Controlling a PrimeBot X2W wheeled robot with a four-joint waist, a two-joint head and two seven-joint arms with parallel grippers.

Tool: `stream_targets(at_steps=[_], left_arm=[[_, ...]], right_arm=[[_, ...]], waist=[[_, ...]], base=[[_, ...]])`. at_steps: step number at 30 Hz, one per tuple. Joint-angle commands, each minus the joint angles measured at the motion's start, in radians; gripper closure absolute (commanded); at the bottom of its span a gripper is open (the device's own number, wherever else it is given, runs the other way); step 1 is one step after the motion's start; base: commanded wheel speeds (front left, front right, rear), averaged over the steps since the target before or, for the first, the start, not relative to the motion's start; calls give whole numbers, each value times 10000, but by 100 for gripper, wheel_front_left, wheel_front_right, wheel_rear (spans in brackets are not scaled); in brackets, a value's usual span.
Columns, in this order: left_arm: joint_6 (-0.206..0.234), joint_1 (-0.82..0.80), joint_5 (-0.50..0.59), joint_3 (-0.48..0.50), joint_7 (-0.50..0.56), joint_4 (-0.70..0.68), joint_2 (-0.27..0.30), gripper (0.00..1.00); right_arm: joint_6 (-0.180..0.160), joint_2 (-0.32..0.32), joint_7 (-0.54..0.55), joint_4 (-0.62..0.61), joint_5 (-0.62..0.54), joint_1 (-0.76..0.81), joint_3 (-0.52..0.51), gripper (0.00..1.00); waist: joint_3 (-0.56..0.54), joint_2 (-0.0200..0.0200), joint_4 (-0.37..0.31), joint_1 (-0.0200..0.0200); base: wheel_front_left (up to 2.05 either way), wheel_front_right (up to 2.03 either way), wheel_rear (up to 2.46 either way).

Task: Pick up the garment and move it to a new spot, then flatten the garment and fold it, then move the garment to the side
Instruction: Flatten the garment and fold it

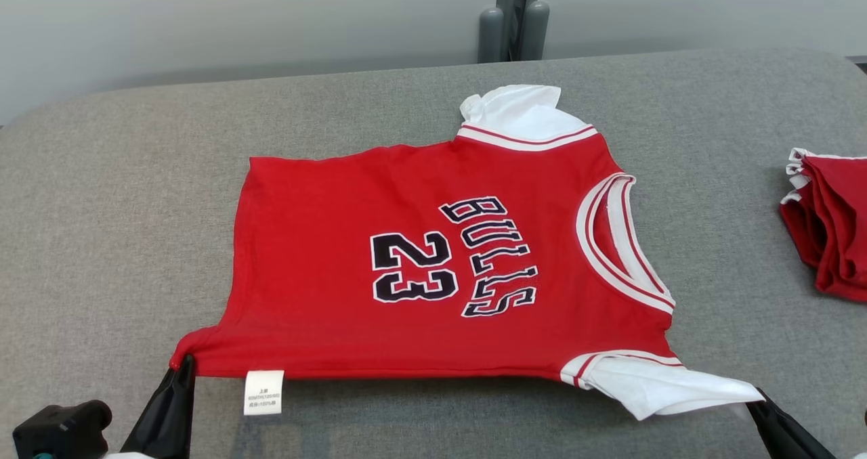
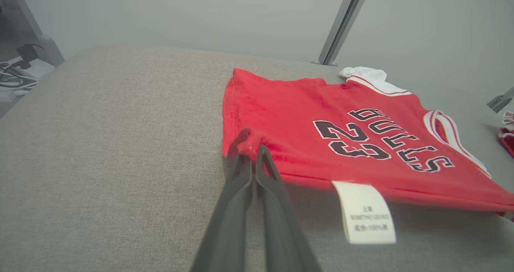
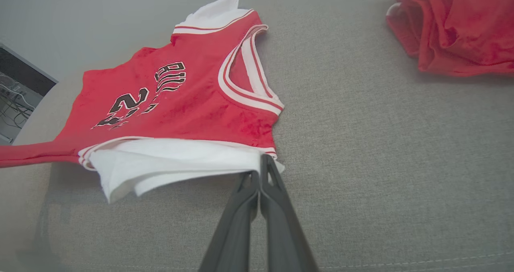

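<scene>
The garment (image 1: 433, 263) is a red jersey with white sleeves and black "BULLS 23" lettering, spread on the grey padded surface with its near edge lifted. My left gripper (image 1: 181, 362) is shut on the garment's near hem corner (image 2: 251, 141). My right gripper (image 1: 755, 397) is shut on the tip of the near white sleeve (image 3: 180, 163). A white care label (image 1: 263, 392) hangs from the lifted hem (image 2: 367, 212). The far sleeve (image 1: 515, 110) lies bunched at the garment's back edge.
A second red garment (image 1: 830, 225) lies folded at the right edge of the grey surface (image 1: 122, 229), also near the top right of the right wrist view (image 3: 457, 27). A grey post (image 1: 513, 15) stands behind the table's far edge.
</scene>
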Motion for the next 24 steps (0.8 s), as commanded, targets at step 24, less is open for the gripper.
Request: stream_targets(at_steps=[24], left_arm=[[-855, -3369, -557, -362, -172, 2260, 109, 100]], right_arm=[[-3, -1509, 1198, 2462, -338, -6046, 2142, 100]], waist=[[2421, 0, 291, 0]], base=[[0, 0, 0]])
